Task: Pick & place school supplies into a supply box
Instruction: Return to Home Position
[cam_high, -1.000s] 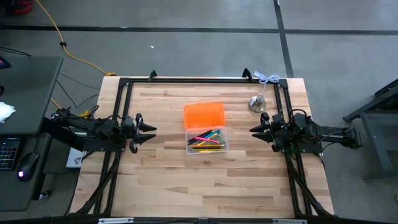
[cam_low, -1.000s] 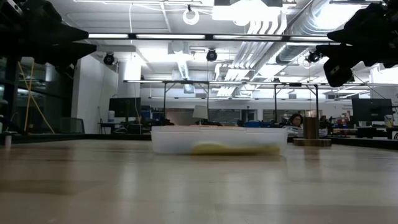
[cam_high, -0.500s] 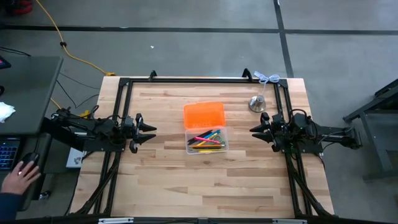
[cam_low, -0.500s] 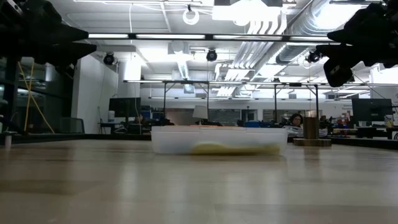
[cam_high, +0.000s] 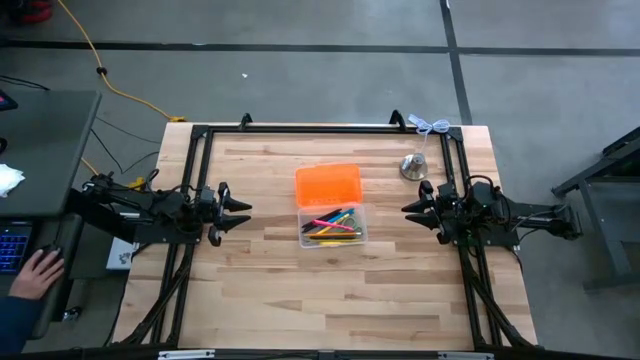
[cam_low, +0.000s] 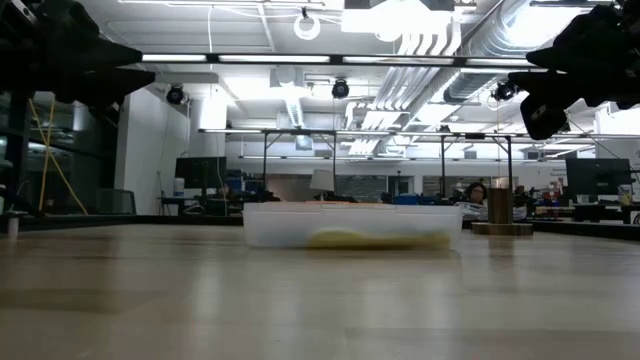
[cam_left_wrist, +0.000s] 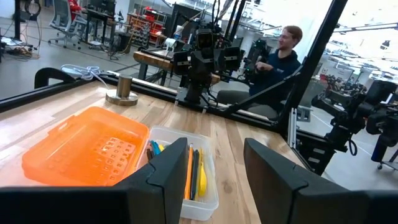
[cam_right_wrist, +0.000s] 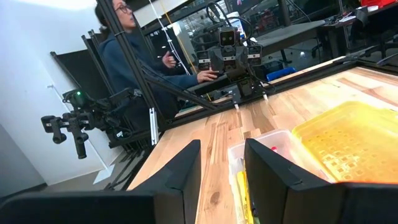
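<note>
Pens (cam_high: 332, 224) fill the clear supply box (cam_high: 364, 229), its orange lid (cam_high: 328, 185) lying open; left pincer (cam_high: 246, 215) and right pincer (cam_high: 408, 211) gape empty.

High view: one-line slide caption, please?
Pens in the open box; left arm and right arm parked either side, jaws open.

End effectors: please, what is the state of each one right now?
Left end effector: open, holding nothing.
Right end effector: open, holding nothing.
</note>
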